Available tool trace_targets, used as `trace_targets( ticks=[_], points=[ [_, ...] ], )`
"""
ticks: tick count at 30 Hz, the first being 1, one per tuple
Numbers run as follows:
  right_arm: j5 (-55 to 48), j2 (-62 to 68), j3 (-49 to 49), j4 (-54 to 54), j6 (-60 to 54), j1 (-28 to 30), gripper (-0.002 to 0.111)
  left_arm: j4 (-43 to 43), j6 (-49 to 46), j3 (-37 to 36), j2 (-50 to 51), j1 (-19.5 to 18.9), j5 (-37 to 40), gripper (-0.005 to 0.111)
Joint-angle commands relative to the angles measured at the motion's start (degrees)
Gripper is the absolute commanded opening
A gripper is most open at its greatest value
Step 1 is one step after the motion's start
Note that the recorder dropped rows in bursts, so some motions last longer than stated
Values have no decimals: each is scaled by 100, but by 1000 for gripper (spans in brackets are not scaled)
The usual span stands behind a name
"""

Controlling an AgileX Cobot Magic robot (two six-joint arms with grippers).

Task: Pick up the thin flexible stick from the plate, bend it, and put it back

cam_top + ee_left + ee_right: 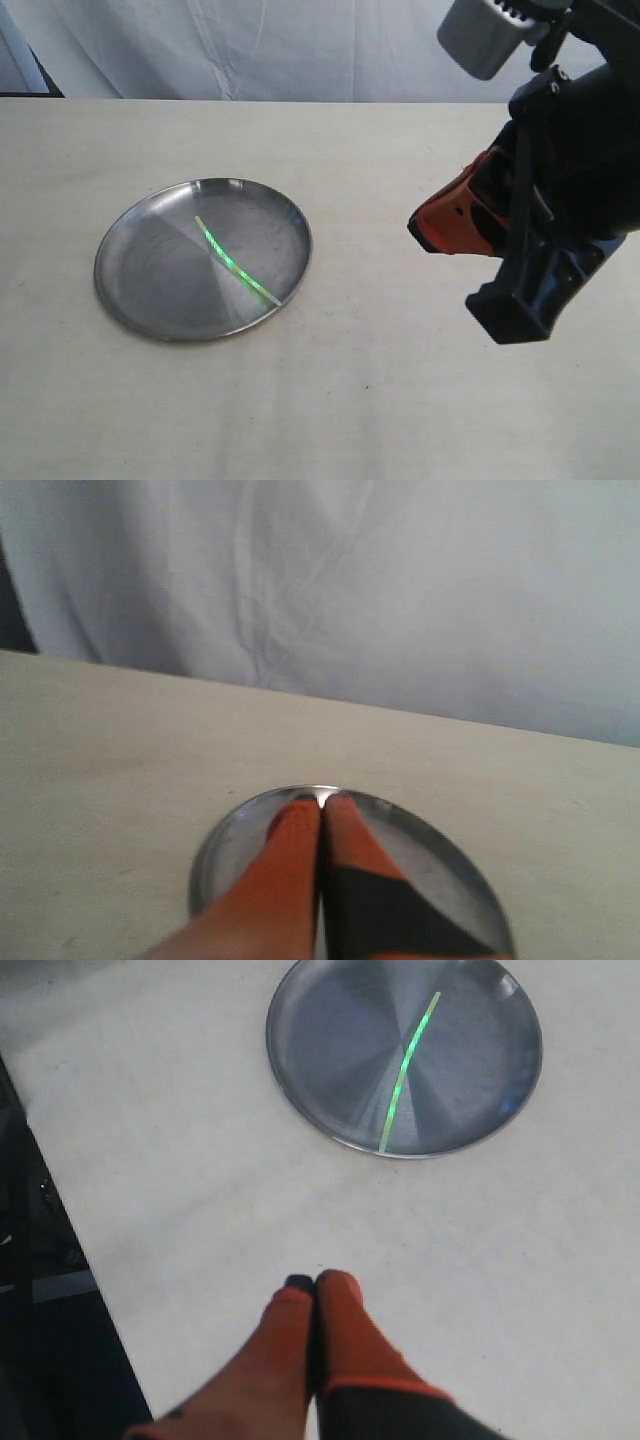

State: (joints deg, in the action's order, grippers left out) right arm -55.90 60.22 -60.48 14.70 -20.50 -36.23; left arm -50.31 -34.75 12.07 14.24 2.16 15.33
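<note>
The round steel plate lies on the table at the left. The thin yellow-green stick rests across it, running from near the middle to the near right rim; the right wrist view shows the stick on the plate too. My right gripper hangs above the table to the right of the plate, orange fingers pressed together and empty. My left gripper is shut and empty, its tips pointing over the plate; it is out of the exterior view, and the stick does not show in the left wrist view.
The pale table runs from the plate to my right gripper. A white cloth backdrop hangs behind the table's far edge. The table's edge with dark space beyond it shows beside my right gripper.
</note>
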Motion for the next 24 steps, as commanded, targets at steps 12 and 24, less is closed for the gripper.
trace_targets(
  ticks=[12,24],
  points=[
    [77,-45,18,42,-3,23,1,949,-13,-1207,-1424,-128,-654,0],
    [107,-59,18,-9,-3,23,1,949,-13,-1207,-1424,627,-640,0]
  ],
)
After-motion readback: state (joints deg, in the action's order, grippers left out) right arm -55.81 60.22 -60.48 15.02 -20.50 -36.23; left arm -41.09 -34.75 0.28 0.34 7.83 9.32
